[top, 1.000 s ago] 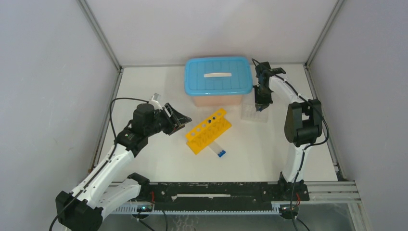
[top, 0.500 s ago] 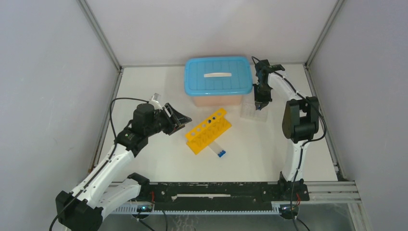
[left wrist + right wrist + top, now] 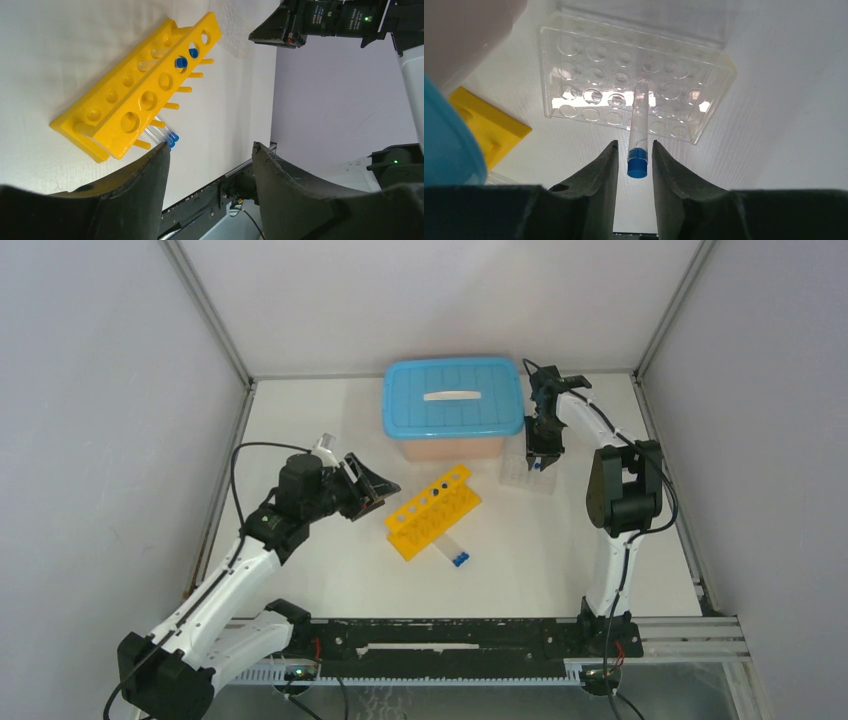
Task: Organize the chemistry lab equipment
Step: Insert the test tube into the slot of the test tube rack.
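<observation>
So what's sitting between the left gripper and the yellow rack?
Nothing: only bare white table separates the left gripper from the yellow rack, as the top external and left wrist views both show.

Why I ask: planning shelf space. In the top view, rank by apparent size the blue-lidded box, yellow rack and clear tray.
1. blue-lidded box
2. yellow rack
3. clear tray, partly covered by the right gripper and its tube

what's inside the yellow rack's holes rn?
Two blue caps show in holes near one end of the yellow rack. Holes toward the other end look empty. The rack's top plate only partly hides the tube bodies below it.
</observation>
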`<action>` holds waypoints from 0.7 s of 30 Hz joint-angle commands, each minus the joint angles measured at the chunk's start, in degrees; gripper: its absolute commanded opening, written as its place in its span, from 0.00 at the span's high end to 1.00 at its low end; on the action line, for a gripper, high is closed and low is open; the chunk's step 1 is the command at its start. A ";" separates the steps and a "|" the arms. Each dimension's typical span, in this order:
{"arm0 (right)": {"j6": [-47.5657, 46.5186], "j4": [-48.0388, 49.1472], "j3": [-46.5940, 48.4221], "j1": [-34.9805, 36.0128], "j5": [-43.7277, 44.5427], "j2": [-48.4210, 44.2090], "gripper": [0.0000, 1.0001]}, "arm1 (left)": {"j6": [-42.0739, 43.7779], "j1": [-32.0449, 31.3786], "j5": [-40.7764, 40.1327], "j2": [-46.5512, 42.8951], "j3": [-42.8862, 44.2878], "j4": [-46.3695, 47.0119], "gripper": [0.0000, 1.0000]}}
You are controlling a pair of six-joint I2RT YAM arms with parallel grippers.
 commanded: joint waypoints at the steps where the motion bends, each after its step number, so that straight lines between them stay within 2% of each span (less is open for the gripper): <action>1: 0.67 1.32 -0.13 -0.51 -0.81 -0.90 0.61 | 0.21 0.25 1.20 -0.02 2.59 2.44 0.34; 21: 1.59 2.97 -0.77 -1.06 0.54 -8.35 0.59 | 1.61 0.30 -0.01 0.13 4.43 0.87 0.26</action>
